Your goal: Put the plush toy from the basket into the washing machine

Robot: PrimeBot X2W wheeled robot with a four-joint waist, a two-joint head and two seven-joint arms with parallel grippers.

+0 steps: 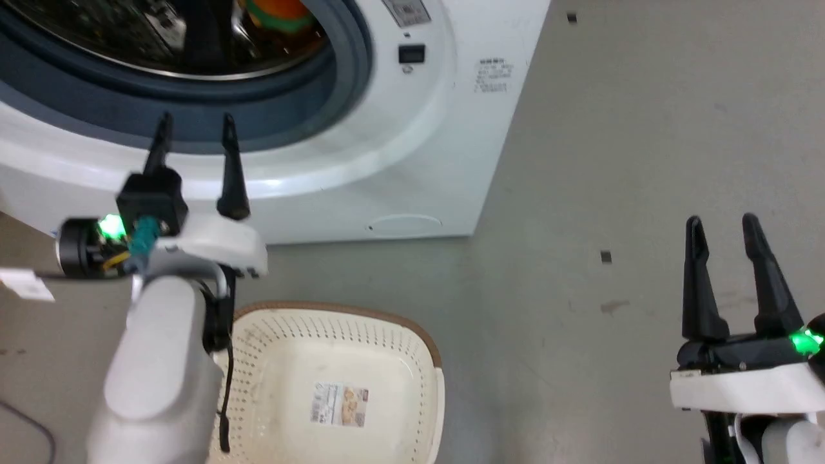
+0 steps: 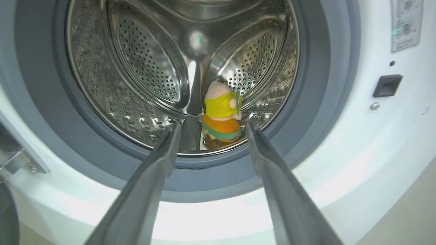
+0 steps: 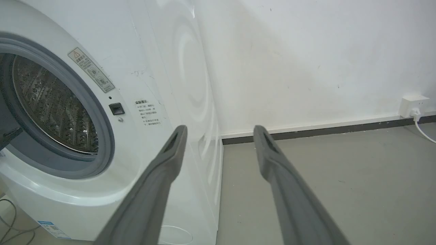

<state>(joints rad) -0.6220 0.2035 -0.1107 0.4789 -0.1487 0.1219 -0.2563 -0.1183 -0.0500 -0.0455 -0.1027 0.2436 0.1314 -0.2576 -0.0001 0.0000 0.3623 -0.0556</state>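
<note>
Resting low in the washing machine (image 2: 340, 136), the plush toy (image 2: 221, 112) could be dragged out if snagged by the left gripper (image 1: 196, 122), which is spread wide and empty.

Plush toy (image 2: 221, 114) upright inside open washing machine (image 2: 344, 153), cream basket (image 1: 277, 361) on floor (image 1: 612, 161)

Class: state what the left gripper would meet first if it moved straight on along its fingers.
Probably the plush toy inside the washing machine drum: the open left gripper aims through the porthole at it, though depth is unclear.
</note>
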